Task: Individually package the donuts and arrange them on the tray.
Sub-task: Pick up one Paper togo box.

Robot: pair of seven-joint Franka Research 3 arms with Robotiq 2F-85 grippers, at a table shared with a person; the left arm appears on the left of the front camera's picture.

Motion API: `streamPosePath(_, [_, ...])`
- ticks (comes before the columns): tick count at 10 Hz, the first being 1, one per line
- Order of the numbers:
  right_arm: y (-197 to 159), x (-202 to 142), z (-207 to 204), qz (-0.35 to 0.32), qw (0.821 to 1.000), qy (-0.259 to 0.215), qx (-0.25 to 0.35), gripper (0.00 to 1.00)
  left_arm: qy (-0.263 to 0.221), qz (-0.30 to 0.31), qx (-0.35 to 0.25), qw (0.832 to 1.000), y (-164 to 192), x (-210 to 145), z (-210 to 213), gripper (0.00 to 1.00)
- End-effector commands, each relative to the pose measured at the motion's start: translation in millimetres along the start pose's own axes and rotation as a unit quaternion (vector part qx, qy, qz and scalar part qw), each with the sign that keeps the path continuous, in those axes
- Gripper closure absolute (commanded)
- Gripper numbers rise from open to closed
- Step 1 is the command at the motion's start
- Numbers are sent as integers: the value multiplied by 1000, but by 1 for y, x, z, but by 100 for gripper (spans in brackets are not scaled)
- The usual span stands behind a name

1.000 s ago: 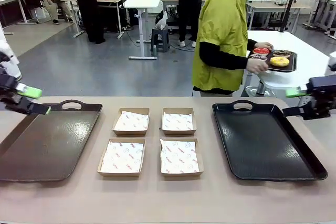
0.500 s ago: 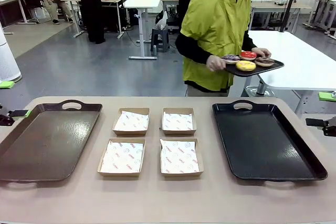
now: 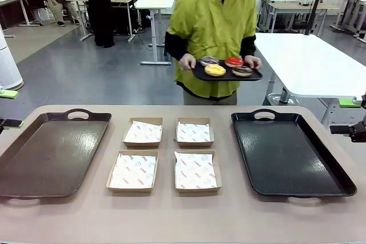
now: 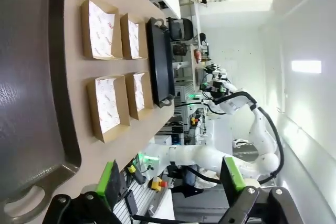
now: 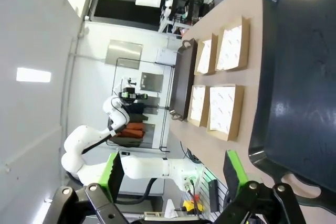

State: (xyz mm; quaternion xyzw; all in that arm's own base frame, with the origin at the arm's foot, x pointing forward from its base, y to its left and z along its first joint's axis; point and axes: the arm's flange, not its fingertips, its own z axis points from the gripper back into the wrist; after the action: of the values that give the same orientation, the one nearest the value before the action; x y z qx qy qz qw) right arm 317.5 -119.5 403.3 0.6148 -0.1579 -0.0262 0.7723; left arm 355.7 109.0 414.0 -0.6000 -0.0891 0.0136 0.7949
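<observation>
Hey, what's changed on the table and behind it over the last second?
The person carried the small tray of donuts from the white table leftward to the middle, now facing the robot. The left gripper and right gripper drew back outward to the picture's edges, both open. The brown tray, the black tray and the four boxes stayed put.

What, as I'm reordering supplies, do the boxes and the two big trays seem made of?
The boxes look like matte brown cardboard, lined with white printed paper. The left tray, brownish, and the right tray, black, both show glossy reflections and moulded handles: probably plastic, not certain.
</observation>
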Motion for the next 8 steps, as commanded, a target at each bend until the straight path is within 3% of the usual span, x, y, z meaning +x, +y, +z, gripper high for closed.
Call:
streamPosePath(1, [-4, -1, 7, -6, 1000, -12, 4, 0, 0, 3, -11, 1000, 4, -1, 2, 0])
streamPosePath(8, [-4, -1, 7, -6, 1000, -12, 4, 0, 0, 3, -11, 1000, 4, -1, 2, 0])
